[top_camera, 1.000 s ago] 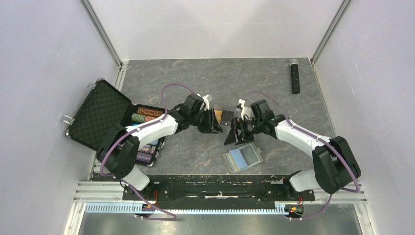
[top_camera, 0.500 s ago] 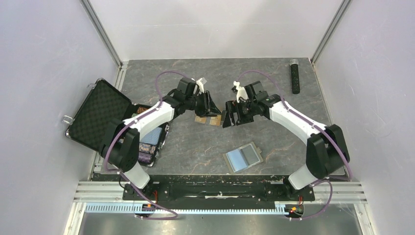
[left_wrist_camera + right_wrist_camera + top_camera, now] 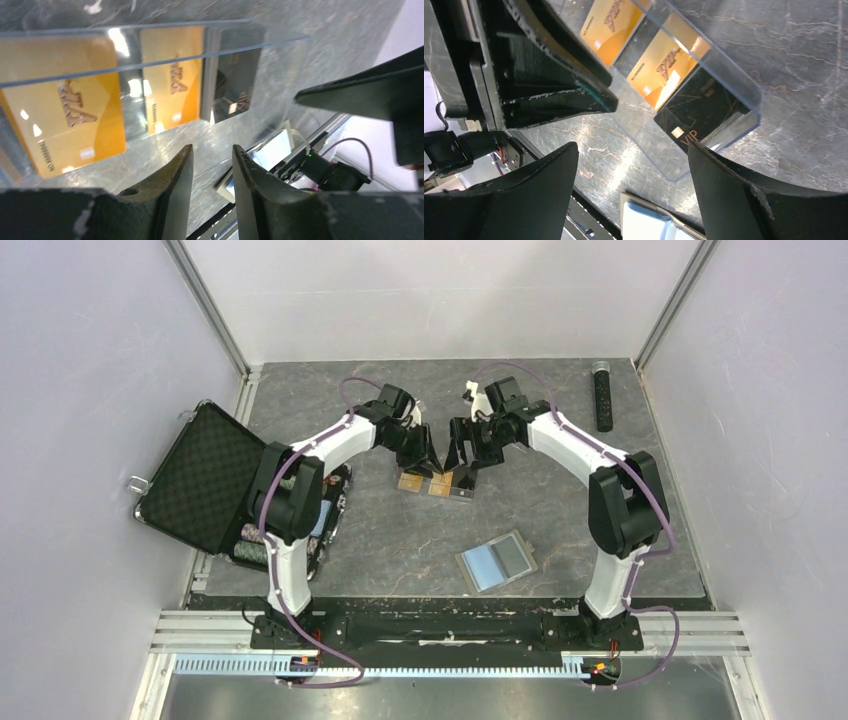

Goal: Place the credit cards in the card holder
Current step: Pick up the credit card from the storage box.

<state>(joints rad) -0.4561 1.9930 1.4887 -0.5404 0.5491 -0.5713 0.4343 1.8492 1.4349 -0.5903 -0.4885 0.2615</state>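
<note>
Credit cards [image 3: 410, 483], two orange-gold ones side by side, lie flat on the grey stone-patterned table [image 3: 560, 520], just above the centre of the overhead frame. At the far left an open black case [image 3: 200, 480] sits against the wall. Moving right, the left gripper [image 3: 212, 150] points down just above the cards; its fingers stand a narrow gap apart with nothing between them, only table showing through the gap. In both wrist views the two orange cards show through a clear plastic box [image 3: 734, 85], with a black card [image 3: 701, 117] marked VIP beside them at the box's right end. Whether they lie inside the box or under it cannot be told. Right of the box, the right gripper [image 3: 633, 150] faces the left one, its fingers spread wide and empty, hovering near the black card's end. Lower right of centre, well apart from the cards, the card holder [image 3: 497, 561] lies open and flat, its light blue inside facing up. A black microphone [image 3: 603, 395] rests in the upper right corner.
</note>
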